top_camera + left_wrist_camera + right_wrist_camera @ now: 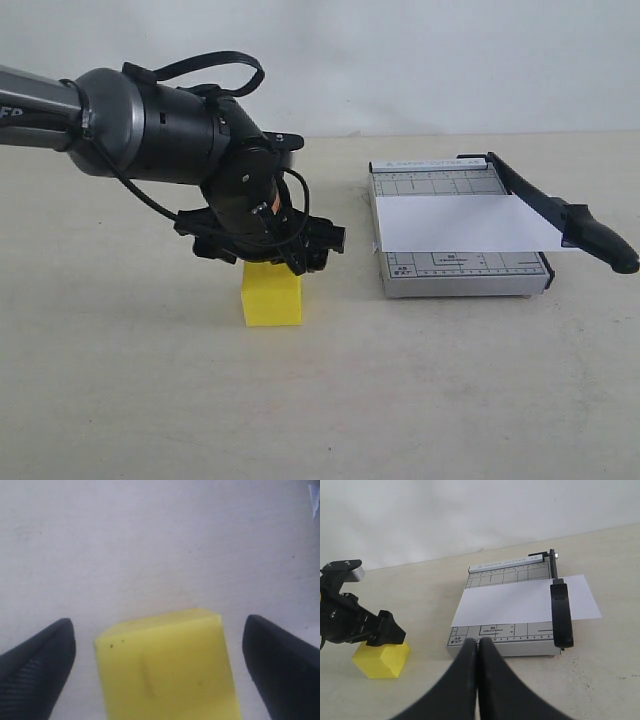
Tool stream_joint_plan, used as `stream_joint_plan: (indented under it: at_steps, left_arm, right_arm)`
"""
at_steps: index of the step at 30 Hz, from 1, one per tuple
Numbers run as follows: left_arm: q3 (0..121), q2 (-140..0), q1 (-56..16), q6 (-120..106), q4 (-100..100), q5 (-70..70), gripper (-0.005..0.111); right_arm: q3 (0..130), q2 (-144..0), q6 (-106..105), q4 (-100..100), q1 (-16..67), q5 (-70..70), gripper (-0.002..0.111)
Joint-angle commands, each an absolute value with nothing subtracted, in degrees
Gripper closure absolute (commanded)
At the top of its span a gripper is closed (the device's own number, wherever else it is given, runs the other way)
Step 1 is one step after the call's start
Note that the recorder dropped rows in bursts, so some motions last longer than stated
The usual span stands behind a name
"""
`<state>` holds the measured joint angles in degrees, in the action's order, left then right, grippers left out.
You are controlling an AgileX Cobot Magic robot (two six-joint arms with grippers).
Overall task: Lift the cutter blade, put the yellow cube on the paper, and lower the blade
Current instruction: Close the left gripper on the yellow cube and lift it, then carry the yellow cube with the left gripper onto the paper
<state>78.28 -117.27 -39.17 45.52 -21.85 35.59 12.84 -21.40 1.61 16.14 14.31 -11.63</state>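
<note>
The yellow cube [272,296] stands on the table left of the cutter. My left gripper [272,256] hangs just over it, open, with one finger [40,665] on each side of the cube [165,665] and a gap on both sides. The cutter blade [560,215] runs from its hinge at the back of the grey base [460,272] out past the front right corner, its handle end seemingly lifted off the base. The white paper [460,222] lies across the base under the blade. My right gripper [478,641] is shut and empty, short of the cutter's front edge.
The beige table [150,400] spreads around both objects. A white wall [400,60] closes the back. The left arm's black body [150,125] reaches in from the left above the cube. The cube [381,659] and left gripper [365,625] also show in the right wrist view.
</note>
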Motion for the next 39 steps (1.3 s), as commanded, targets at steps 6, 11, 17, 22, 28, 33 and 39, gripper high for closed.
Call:
stream_joint_plan:
  at_steps: [6,11,17,22,28,33,39]
  left_arm:
    - [78.54,-118.08,-39.26,45.30,-21.55,34.98,0.021]
    - [78.54,-119.44,-39.26,45.30,-21.40,34.96,0.021]
    - [78.54,-119.80,-39.26,45.30,-21.51,34.25,0.021]
    - [78.54,-119.80,-39.26,45.30,-21.78,34.38,0.034]
    - [80.42,-119.34,-39.26,45.13,-21.78,36.27,0.083]
    - [84.39,-117.55,-39.90,37.21,-19.26,36.87,0.102]
    - [90.53,-116.87,-42.91,25.98,-13.56,36.43,0.102]
  right_arm:
    - [12.69,-21.31,1.20,16.19,14.45,-11.40,0.108]
    - [12.69,-21.31,1.04,16.19,14.45,-11.40,0.108]
    - [12.69,-21.31,1.04,16.19,14.45,-11.40,0.108]
    - [12.69,-21.31,1.06,16.19,14.45,-11.25,0.108]
    - [12.69,-21.31,1.02,16.19,14.45,-10.62,0.108]
    - [12.69,-21.31,1.02,16.19,14.45,-10.50,0.108]
    - [12.69,-21.31,0.92,16.19,14.45,-10.36,0.108]
